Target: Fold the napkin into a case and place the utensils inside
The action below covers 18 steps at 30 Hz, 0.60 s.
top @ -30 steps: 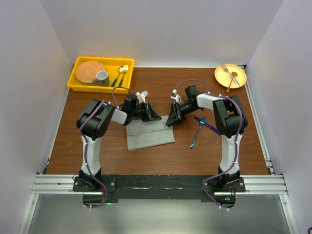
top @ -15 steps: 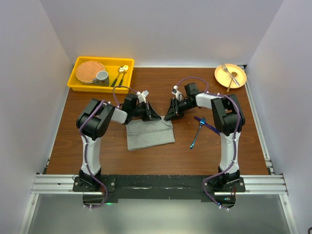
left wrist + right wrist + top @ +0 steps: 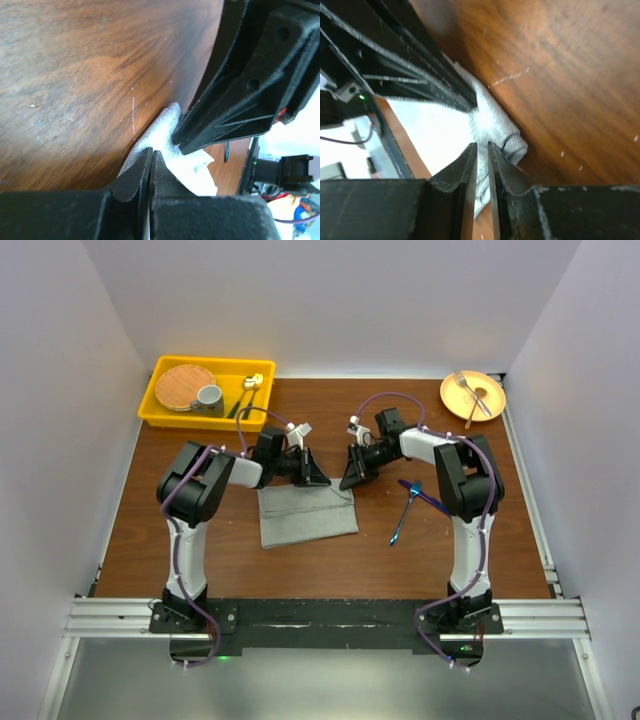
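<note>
The grey napkin (image 3: 307, 518) lies folded into an oblong on the wooden table between my two arms. My left gripper (image 3: 322, 480) is shut, its tips (image 3: 151, 150) down at the napkin's (image 3: 192, 167) far edge; cloth shows between its jaws. From the right, my right gripper (image 3: 346, 482) meets the far right corner. Its jaws (image 3: 482, 145) stand a narrow slit apart with the napkin's (image 3: 490, 112) bunched corner just beyond them. The blue utensils lie to the right of the cloth: the fork (image 3: 404, 518) and the knife (image 3: 424, 496) crossing it.
A yellow tray (image 3: 150, 410) at the back left holds a wooden plate, a grey cup (image 3: 209, 396) and gold-headed cutlery. An orange plate (image 3: 497, 405) with a silver fork sits at the back right corner. White walls enclose the table on three sides.
My right gripper has slid a little toward the far edge and its jaws have narrowed at the napkin's corner. The left gripper has stayed shut and in place.
</note>
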Motion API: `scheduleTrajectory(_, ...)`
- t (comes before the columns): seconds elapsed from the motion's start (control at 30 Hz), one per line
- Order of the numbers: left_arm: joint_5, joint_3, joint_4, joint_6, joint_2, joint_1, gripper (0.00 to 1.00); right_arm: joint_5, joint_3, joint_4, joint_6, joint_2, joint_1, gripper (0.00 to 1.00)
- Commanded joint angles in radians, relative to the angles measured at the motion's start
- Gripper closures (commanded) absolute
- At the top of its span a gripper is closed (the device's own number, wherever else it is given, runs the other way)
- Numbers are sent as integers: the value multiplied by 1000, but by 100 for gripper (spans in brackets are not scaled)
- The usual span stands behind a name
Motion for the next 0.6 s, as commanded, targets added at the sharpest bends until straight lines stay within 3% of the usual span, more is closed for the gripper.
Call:
scheduleTrajectory(0.0, -76, 3, -150, 156, 16, 20, 100, 65, 29, -166, -110, -93, -2, 79)
scheduleTrajectory(0.27, -92, -18, -148, 176, 14, 9, 100, -30, 11, -126, -20, -196, 47, 75)
scheduleTrajectory(0.57, -109, 2, -185, 222, 14, 9, 99, 105, -10, -192, -112, -86, 63, 75)
